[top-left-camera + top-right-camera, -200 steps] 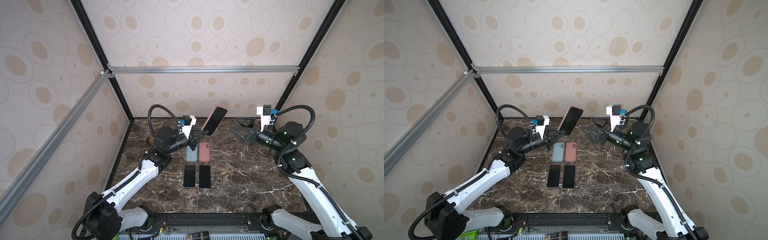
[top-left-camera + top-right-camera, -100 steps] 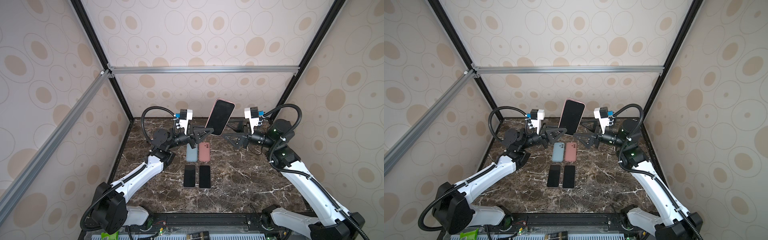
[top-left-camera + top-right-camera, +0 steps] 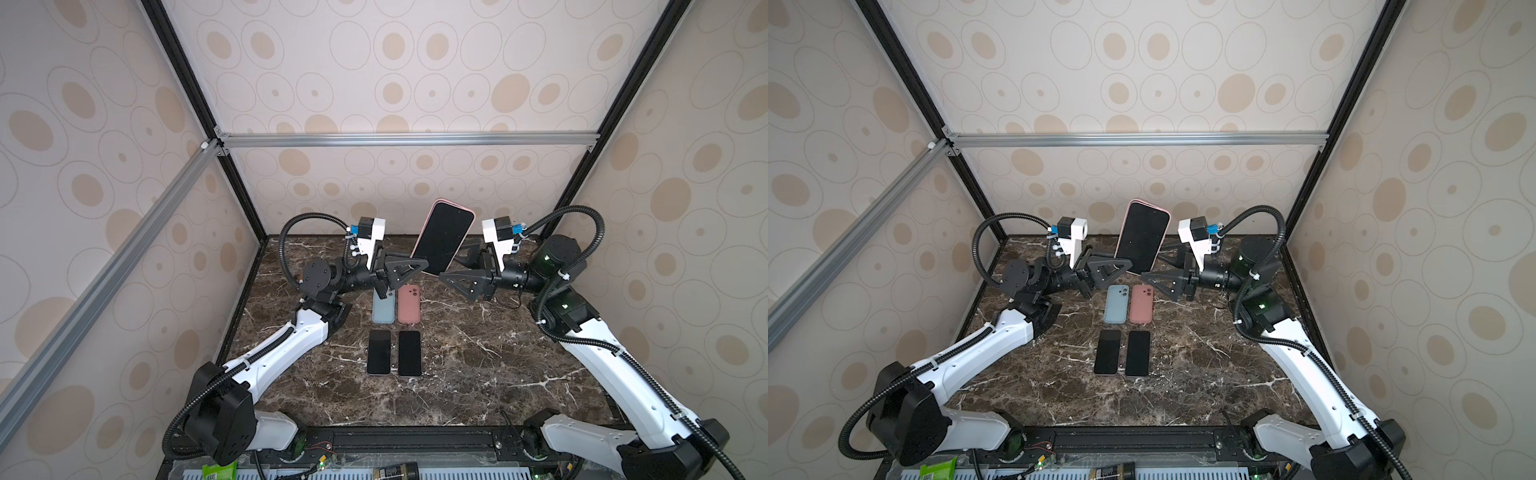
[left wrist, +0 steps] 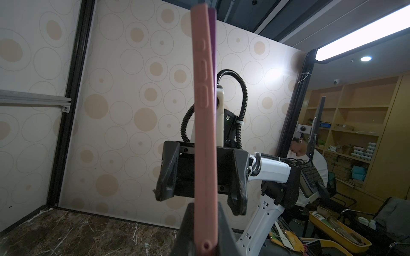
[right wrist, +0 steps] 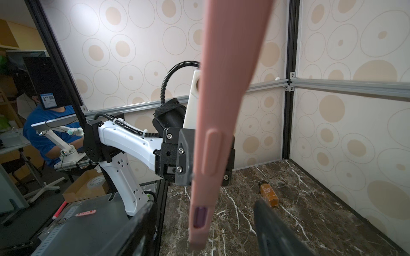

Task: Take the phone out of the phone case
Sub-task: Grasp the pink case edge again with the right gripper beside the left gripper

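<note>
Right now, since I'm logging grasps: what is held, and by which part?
The left gripper clamps the pink-cased phone at its lower end; the right gripper straddles it, open, gripping nothing.

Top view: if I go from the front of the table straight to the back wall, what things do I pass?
First black phone and second black phone side by side → blue case and pink case side by side → cased phone, held up off the table by the left gripper.
</note>
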`<state>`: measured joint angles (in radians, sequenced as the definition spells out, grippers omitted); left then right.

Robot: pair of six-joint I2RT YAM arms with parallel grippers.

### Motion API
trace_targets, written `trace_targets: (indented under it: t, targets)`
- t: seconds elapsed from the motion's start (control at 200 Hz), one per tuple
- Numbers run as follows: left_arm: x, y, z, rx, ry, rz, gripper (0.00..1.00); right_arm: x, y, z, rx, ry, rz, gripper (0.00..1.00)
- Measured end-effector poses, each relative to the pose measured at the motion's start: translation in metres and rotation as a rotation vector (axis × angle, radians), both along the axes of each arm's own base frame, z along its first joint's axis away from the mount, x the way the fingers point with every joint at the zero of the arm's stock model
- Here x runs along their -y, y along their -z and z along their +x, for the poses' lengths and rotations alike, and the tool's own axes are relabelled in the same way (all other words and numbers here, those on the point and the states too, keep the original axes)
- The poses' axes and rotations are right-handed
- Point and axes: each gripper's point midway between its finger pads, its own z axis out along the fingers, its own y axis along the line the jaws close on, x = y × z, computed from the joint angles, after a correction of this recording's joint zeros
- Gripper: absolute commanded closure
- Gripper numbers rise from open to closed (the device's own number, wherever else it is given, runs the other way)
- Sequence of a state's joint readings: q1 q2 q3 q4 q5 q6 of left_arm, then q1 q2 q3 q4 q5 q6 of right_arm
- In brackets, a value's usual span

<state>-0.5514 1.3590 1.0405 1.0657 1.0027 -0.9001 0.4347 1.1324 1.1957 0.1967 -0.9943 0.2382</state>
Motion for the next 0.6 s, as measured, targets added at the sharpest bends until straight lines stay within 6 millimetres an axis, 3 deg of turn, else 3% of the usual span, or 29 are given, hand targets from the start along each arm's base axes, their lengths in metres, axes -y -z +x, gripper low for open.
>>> trace_targets:
  t: [0.6]
  targets:
    - [0.0008,0.0015,-0.0051,0.001,0.035,0.008,1.00,-0.0064,0.0041,-0.0051,0.007,-0.017,-0.036,0.56]
